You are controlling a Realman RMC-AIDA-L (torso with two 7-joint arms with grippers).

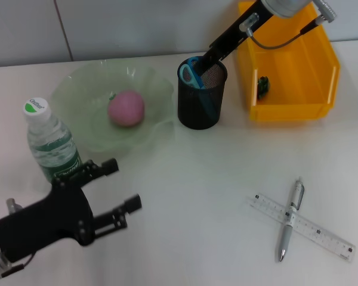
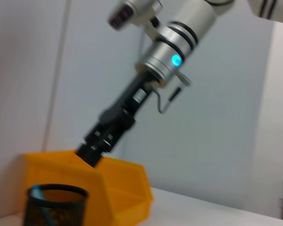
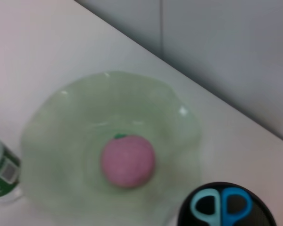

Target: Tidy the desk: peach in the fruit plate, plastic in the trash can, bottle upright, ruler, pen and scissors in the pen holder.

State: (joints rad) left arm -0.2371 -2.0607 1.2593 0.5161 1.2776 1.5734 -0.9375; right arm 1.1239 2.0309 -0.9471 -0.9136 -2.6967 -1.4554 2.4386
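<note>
Now right tool (image 1: 210, 56) is in the air above black mesh pen holder (image 1: 201, 101) rim, finger state unclear; blue-handled scissors (image 1: 191, 74) stand inside. Left tool (image 1: 114, 192) spread, beside upright bottle (image 1: 51, 142), label unreadable.

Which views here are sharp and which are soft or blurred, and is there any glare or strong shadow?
Head view: sharp, evenly lit, only faint shadows under the pen holder and bottle; ruler markings readable. Left wrist view: the right arm looks slightly smeared, its blue indicator light glowing. Right wrist view: soft throughout, the peach, fruit plate and scissors handles fuzzy-edged, small highlights on the plate rim.
</note>
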